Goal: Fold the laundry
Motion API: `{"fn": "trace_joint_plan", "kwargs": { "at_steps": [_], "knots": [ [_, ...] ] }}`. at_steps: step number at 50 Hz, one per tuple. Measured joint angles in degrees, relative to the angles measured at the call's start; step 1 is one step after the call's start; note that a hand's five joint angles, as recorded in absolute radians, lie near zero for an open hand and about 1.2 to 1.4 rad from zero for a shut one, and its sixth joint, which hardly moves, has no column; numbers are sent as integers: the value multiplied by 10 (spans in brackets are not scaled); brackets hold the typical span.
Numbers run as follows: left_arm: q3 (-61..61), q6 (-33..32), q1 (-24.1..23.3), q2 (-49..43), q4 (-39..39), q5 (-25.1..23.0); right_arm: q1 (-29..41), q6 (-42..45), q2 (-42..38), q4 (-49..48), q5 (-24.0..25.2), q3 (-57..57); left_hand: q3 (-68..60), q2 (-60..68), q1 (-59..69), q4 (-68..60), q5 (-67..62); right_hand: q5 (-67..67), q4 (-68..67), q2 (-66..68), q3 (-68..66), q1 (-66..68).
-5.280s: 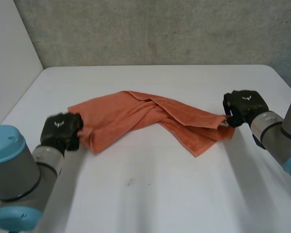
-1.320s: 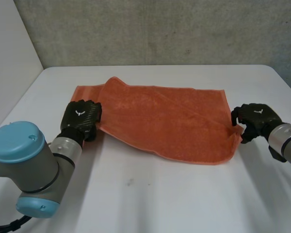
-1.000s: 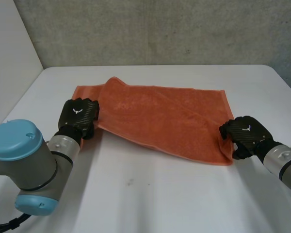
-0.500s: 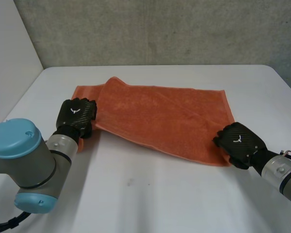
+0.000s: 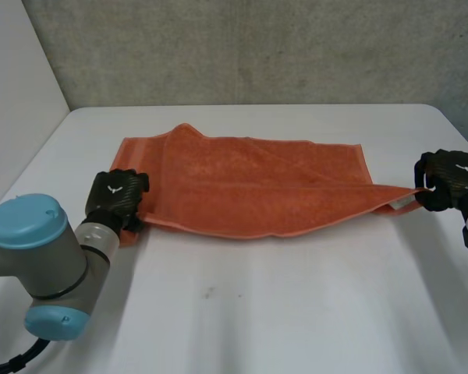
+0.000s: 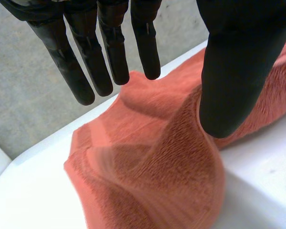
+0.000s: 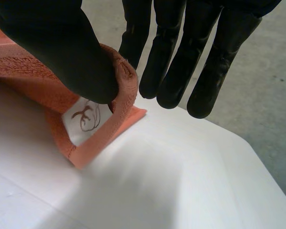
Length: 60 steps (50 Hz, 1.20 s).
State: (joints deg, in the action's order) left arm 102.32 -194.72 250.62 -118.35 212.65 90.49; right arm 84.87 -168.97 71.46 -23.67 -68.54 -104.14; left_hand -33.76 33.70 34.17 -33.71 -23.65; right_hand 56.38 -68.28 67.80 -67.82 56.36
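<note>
My right hand (image 5: 451,178) is pinching the towel (image 5: 249,187) by its very corner. The thumb (image 7: 62,52) presses the hem against my fingers (image 7: 181,62), and a white label (image 7: 83,117) shows just under the thumb. My left hand (image 5: 118,195) is open at the opposite near corner. A ridge of cloth rises between its thumb (image 6: 233,71) and its straight fingers (image 6: 114,52), but they are spread apart and do not pinch it. The towel runs from one hand across to the other, and most of it lies on the table (image 5: 296,312) beyond my fingertips.

I take this step to be drawing the near edge straight before the fold. To do it well I should pull evenly, low over the table. I should not pull harder than the right pinch can bear, since it has little cloth. The diagonal crease running from my right hand needs to flatten before I set the edge down.
</note>
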Motion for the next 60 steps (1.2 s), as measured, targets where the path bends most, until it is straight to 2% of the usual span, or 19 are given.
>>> {"fn": "trace_joint_plan", "kwargs": {
  "at_steps": [18, 25, 28, 32, 34, 36, 44, 60],
  "knots": [
    [15, -10, 19, 4, -17, 0, -21, 1, 1, 3, -39, -1, 2, -2, -3, 2, 2, 0, -1, 0, 0, 0],
    [21, -5, 13, 21, -66, 0, -22, 0, 0, 3, -37, 3, 14, -13, -14, 13, 13, 0, -1, 0, -2, 0],
    [23, -3, 11, 26, -93, 2, -22, 1, -2, 2, -37, 7, 64, -64, -69, 65, 64, 0, -1, 0, -2, 0],
    [28, -3, 15, 32, -116, 4, -23, 3, -4, 2, -37, 11, 79, -79, -79, 80, 79, 0, -1, 0, -2, 0],
    [30, -3, 18, 35, -121, 4, -23, 4, -5, 2, -37, 12, 80, -80, -80, 81, 81, 0, -1, 0, -2, 0],
    [41, -6, 43, 48, -132, 2, -23, 6, -10, 2, -35, 18, 81, -81, -80, 82, 81, 0, -1, 0, -2, 0],
    [51, -8, 81, 48, -130, -4, -21, 8, -13, 3, -30, 19, 78, -76, -80, 77, 76, 0, -1, 0, -2, 0],
    [30, -7, 87, 18, -118, -5, -19, 8, -12, 3, -25, 11, 7, -6, -12, 6, 6, 1, -1, 0, -2, 0]
  ]
}}
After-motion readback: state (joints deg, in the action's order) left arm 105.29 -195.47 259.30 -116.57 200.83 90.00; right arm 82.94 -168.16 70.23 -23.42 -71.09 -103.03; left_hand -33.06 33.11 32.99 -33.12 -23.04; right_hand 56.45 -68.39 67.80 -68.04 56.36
